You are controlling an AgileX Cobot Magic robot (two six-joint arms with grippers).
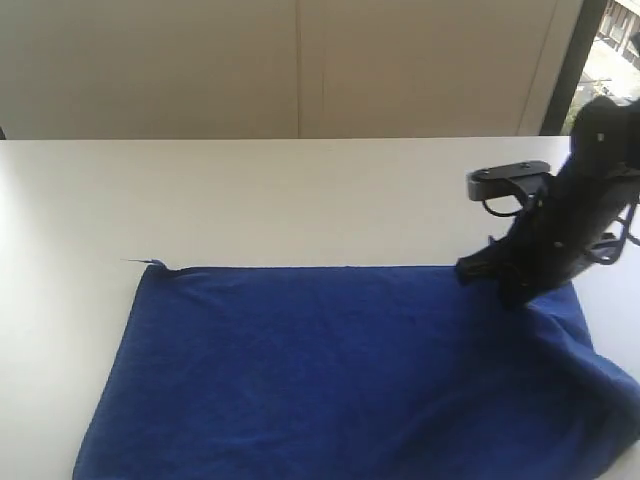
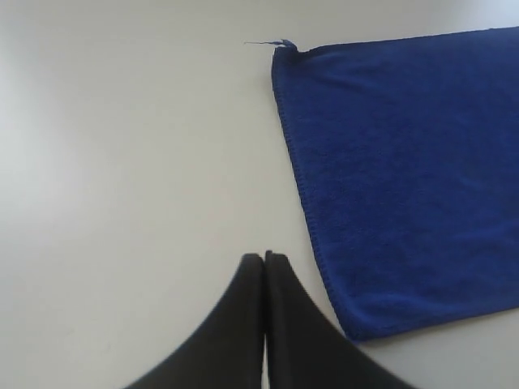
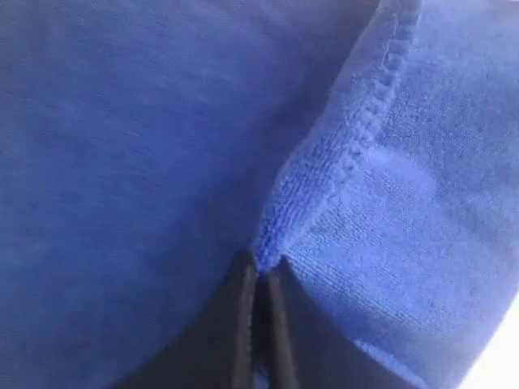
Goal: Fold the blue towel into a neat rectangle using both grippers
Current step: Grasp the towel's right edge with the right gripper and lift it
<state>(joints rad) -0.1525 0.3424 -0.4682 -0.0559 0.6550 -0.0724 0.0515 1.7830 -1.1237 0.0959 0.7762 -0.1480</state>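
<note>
The blue towel (image 1: 330,370) lies spread on the white table (image 1: 250,200), and its right side is pulled up into a ridge. My right gripper (image 1: 512,290) stands at the towel's far right corner. In the right wrist view, the right gripper (image 3: 261,263) is shut on a stitched fold of the towel (image 3: 122,162). My left gripper (image 2: 264,256) does not show in the exterior view. Its wrist view has it shut and empty over bare table (image 2: 122,162), just beside a corner of the towel (image 2: 405,178), not touching it.
A loose thread (image 1: 135,262) sticks out from the towel's far left corner. A pale wall (image 1: 300,60) stands behind the table's far edge. A dark window frame (image 1: 580,60) is at the far right. Bare tabletop lies beyond and left of the towel.
</note>
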